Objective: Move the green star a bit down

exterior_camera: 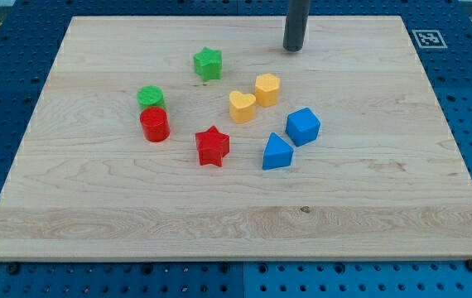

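Observation:
The green star (208,64) lies on the wooden board (95,207) in the upper middle. My tip (293,48) stands at the view's top, to the right of the green star and a little above it, well apart from it. It touches no block.
A green cylinder (150,98) and a red cylinder (154,125) sit close together at the left. A red star (212,146) is in the middle. A yellow heart (242,106) and a yellow hexagonal block (267,88) sit side by side. A blue cube (303,127) and a blue triangular block (276,153) sit to the right.

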Available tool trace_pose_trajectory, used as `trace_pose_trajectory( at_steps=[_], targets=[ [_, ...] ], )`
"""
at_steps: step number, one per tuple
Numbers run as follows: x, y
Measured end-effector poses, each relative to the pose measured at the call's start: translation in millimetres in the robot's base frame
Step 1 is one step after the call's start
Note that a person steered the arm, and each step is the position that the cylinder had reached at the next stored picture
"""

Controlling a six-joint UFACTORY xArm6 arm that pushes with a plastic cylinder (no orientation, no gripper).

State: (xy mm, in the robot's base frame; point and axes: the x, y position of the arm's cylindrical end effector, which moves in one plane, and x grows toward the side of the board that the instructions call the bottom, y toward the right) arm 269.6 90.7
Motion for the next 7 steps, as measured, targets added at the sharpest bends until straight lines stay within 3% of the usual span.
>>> trace_pose_trajectory(
  at_steps=[1,2,3,7],
  targets=[
    [-46.7,-35.1],
    [-62.1,-101.0],
    [-35.0,-151.4],
    [31.1,-163.7]
  ],
)
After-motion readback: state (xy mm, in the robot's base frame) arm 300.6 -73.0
